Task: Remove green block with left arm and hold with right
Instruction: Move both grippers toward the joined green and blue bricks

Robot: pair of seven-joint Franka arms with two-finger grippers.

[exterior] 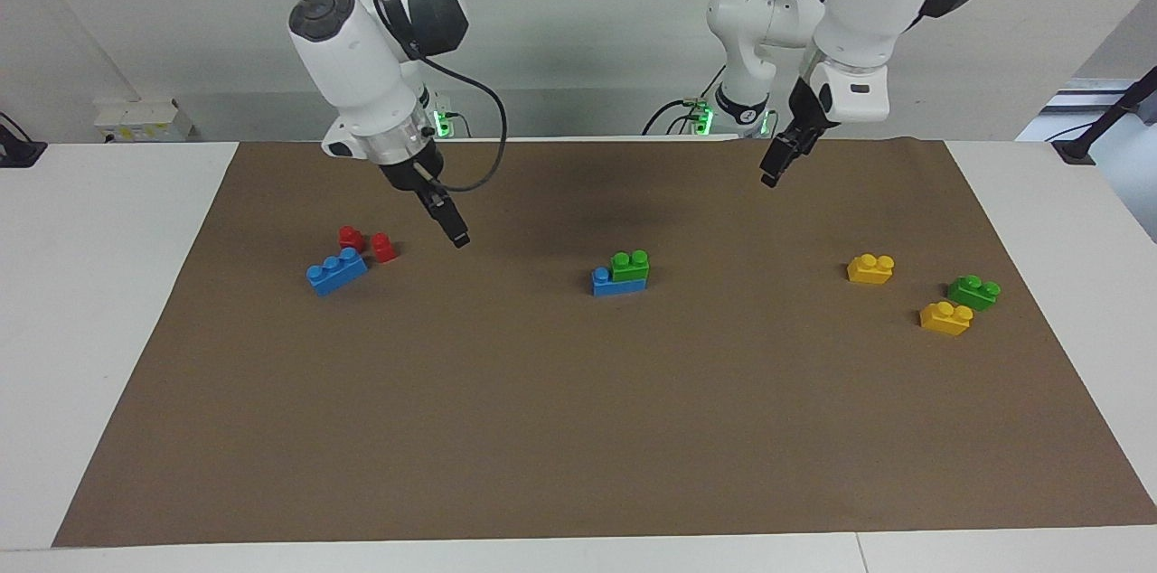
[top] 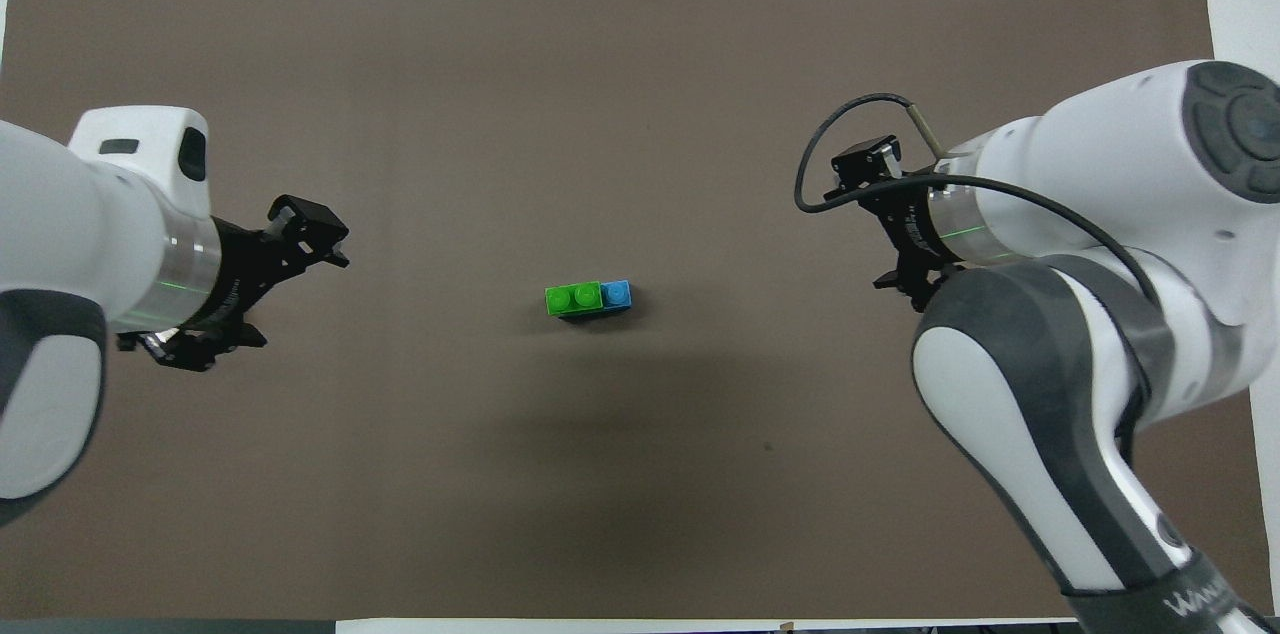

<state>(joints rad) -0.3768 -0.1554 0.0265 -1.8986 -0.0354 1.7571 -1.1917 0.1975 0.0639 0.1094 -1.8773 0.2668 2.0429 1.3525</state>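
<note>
Though small, bright green block (exterior: 630, 266), two-studded, atop blue brick (exterior: 607, 284).

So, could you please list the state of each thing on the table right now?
Green block: stacked on blue brick, untouched.
Second green block: loose, beside yellow bricks.
Red bricks: loose, beside second blue brick.
Left gripper: raised, empty.
Right gripper: raised, empty.

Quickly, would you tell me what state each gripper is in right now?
Left gripper: holds nothing, up over the brown mat; open.
Right gripper: holds nothing, up over the mat; open.
</note>
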